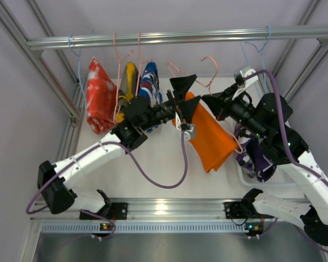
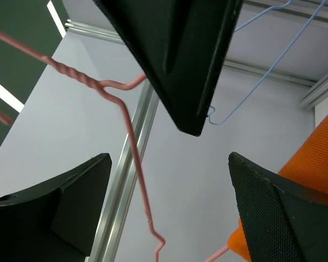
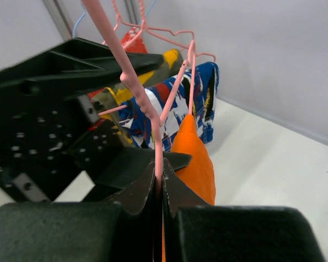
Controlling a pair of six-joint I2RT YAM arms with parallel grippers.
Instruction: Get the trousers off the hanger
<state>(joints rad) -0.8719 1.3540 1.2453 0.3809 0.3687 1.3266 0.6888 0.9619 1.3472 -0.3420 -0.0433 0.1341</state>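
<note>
The right gripper (image 3: 158,188) is pinched tight on the thin pink hanger (image 3: 132,76), holding it up below the rail (image 1: 180,37); the orange trousers (image 1: 212,141) hang from that hanger over the middle of the table, between the two arms; the left gripper (image 1: 187,96) is spread wide with nothing in it, just beside the top of the orange cloth, and the pink wire runs through the gap between its fingers (image 2: 284,218); the purple trousers (image 1: 258,159) lie in the white bin (image 1: 268,184) on the right, under the right arm, so I think that pair is done; the orange pair looks like the one in hand; next, I think, the left gripper must close on the wire, and the right one then open and let go of the hanger.
</note>
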